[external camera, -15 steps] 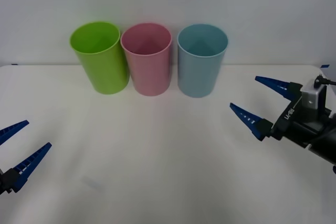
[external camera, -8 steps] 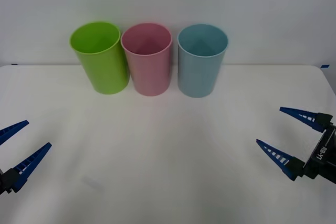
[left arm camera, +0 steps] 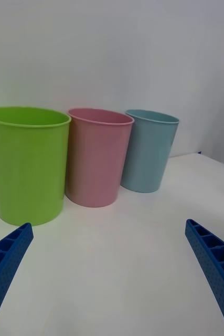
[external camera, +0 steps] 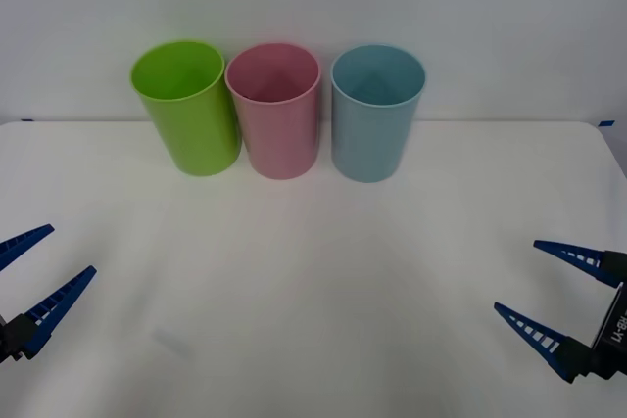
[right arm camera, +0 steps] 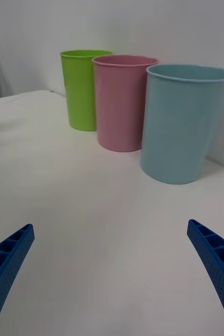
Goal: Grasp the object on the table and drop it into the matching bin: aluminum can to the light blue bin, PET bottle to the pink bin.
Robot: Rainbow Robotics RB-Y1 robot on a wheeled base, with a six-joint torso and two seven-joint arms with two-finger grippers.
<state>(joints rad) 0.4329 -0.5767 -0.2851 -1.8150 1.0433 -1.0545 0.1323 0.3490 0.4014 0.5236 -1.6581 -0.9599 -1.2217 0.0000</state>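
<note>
The object, whether PET bottle or aluminum can, is out of view. The pink bin (external camera: 274, 115) (right arm camera: 122, 105) (left arm camera: 96, 157) stands in the middle of a row at the back of the white table (external camera: 313, 271). To its right is the light blue bin (external camera: 375, 119) (right arm camera: 182, 126) (left arm camera: 147, 152). My right gripper (external camera: 517, 276) (right arm camera: 110, 226) hovers open and holding nothing near the front right of the table. My left gripper (external camera: 72, 250) (left arm camera: 109, 224) is parked open at the front left, also holding nothing.
A lime green bin (external camera: 186, 105) (right arm camera: 83, 89) (left arm camera: 25, 163) stands left of the pink one, touching it. A plain white wall rises behind the bins. The table's right edge (external camera: 612, 144) runs near the right gripper.
My right gripper has pulled back from in front of the light blue bin toward the front right corner, staying open. The left gripper has not moved.
</note>
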